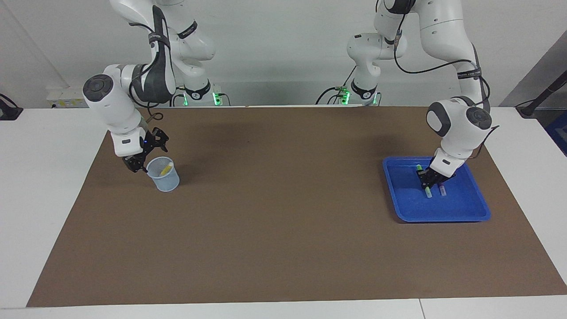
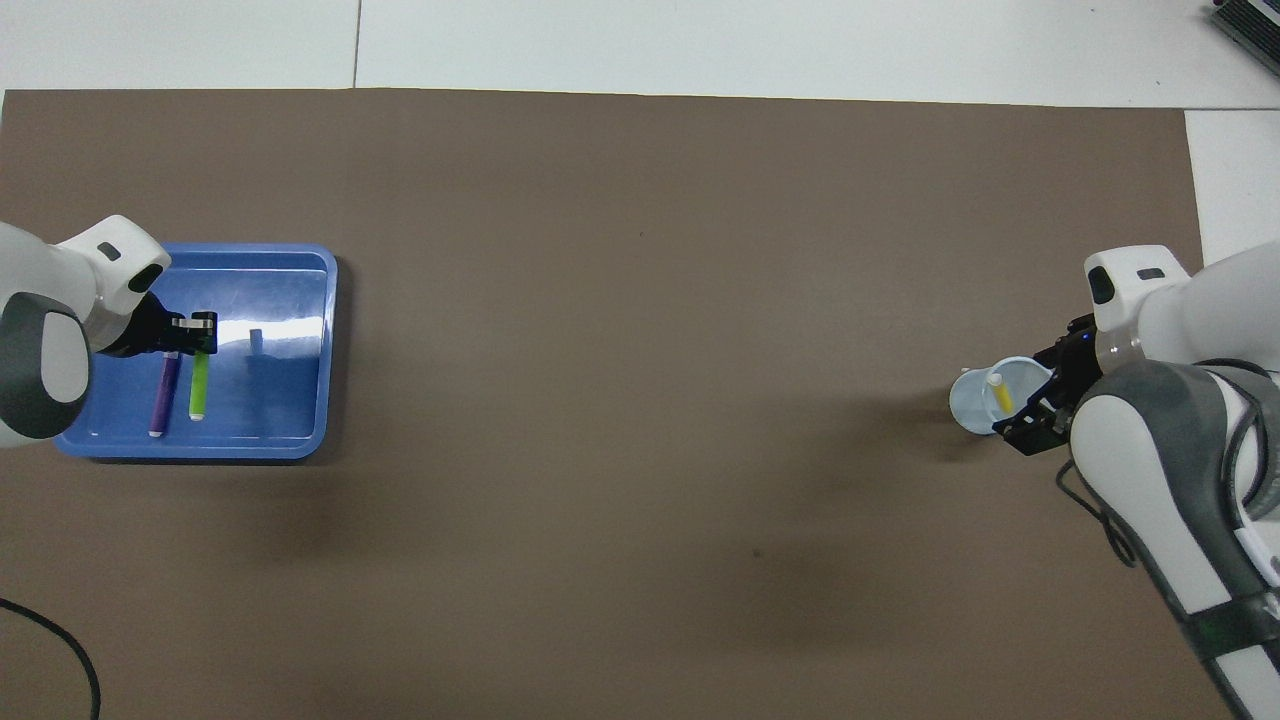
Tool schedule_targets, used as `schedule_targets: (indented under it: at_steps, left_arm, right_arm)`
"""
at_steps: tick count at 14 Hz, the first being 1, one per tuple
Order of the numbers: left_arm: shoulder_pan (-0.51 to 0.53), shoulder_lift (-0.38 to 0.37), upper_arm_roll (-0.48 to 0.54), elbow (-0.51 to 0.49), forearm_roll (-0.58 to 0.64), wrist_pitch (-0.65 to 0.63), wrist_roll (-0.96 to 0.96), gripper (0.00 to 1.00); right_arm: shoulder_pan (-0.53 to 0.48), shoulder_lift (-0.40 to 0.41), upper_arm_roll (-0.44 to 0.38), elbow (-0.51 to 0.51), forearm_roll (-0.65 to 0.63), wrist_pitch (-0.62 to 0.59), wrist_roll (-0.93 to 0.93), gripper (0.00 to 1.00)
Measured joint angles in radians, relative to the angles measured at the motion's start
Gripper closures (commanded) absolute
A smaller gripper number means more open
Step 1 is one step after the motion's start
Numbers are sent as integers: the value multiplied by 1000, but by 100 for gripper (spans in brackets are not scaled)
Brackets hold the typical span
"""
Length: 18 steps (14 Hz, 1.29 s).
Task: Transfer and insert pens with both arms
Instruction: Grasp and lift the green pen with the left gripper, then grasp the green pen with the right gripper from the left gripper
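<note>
Our left tool (image 1: 429, 178) is down in the blue tray (image 1: 478, 212) near the bench edge at the left arm's end, its fingers set around the green pen (image 2: 199, 388); we cannot tell whether they have closed on it. The purple pen (image 2: 164, 393) lies just beside the green one in the same tray. Our right tool (image 1: 138, 163) sits close beside the pale cup (image 1: 167, 180) near the bench edge at the right arm's end, and it stands fully open.

We judge one pen of three finished: the yellow pen (image 1: 166, 168) stands tilted inside the cup. Green and purple are left to move.

The brown mat (image 1: 283, 212) between tray and cup carries nothing. The neighbouring purple pen may crowd the pickup.
</note>
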Motion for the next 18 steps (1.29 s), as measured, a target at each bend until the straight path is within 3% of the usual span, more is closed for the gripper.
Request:
schedule_targets:
  at_steps: [3, 10, 18]
  left_arm:
    - [0, -36, -19, 21, -59, -63, -126, 100]
    - [-89, -160, -33, 24, -171, -205, -583, 100]
    - [-129, -296, -33, -26, -425, -284, -990, 100]
  right_arm:
    - [82, -17, 9, 53, 33, -67, 160, 0]
    - [159, -21, 15, 83, 298, -87, 503, 0]
    - [275, -20, 16, 88, 602, 24, 1022, 0]
